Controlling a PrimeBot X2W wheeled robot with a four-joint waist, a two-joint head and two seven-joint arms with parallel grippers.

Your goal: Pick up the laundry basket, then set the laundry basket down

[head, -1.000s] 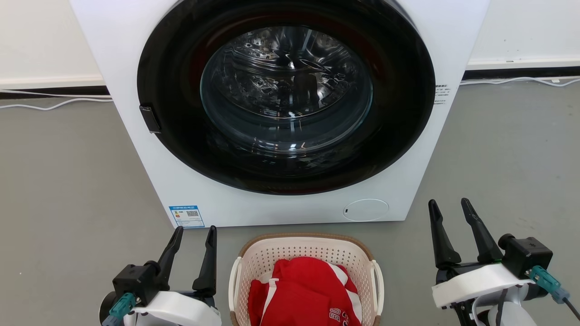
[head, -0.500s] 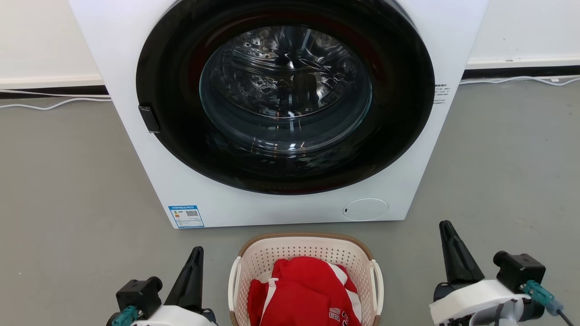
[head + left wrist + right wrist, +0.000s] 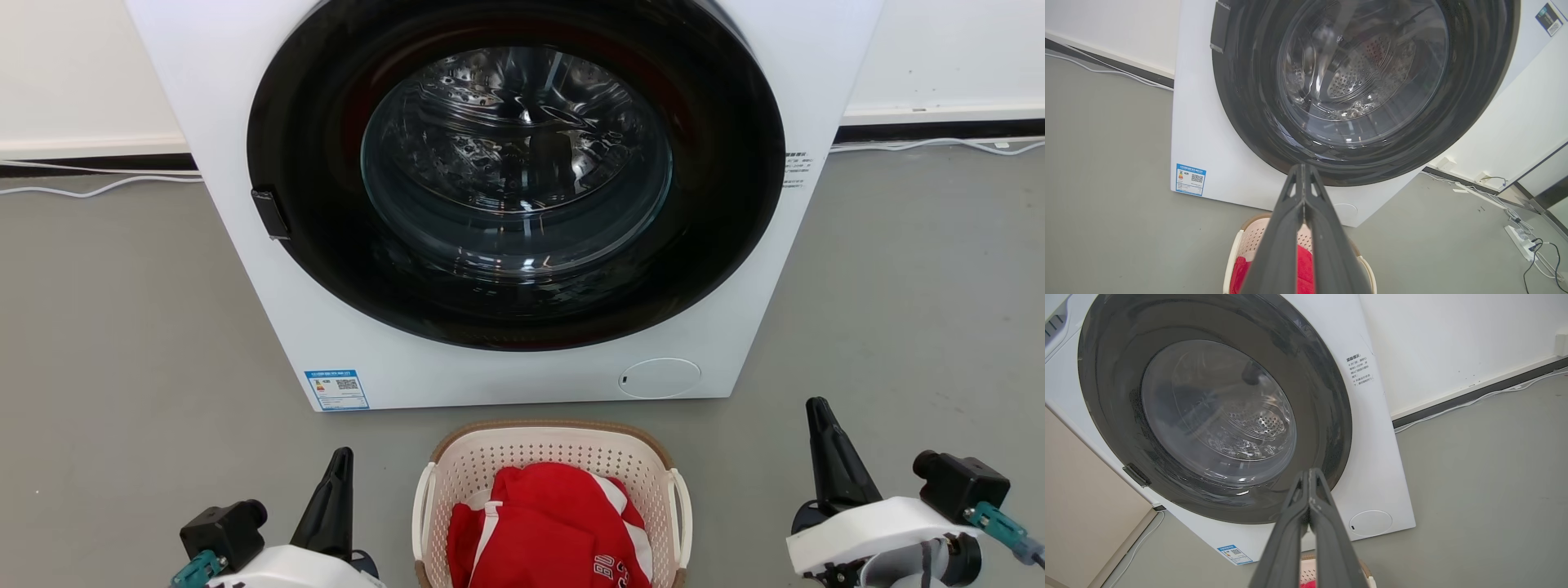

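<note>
The laundry basket sat between my left gripper and right gripper, both pressed together empty, left nearer.

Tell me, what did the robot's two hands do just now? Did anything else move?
Both grippers closed: the left gripper and the right gripper had fingers spread a second ago, and now each pair is pressed together on nothing. Both also slid lower in the head view. The laundry basket, its red clothes and the washer stayed put.
</note>
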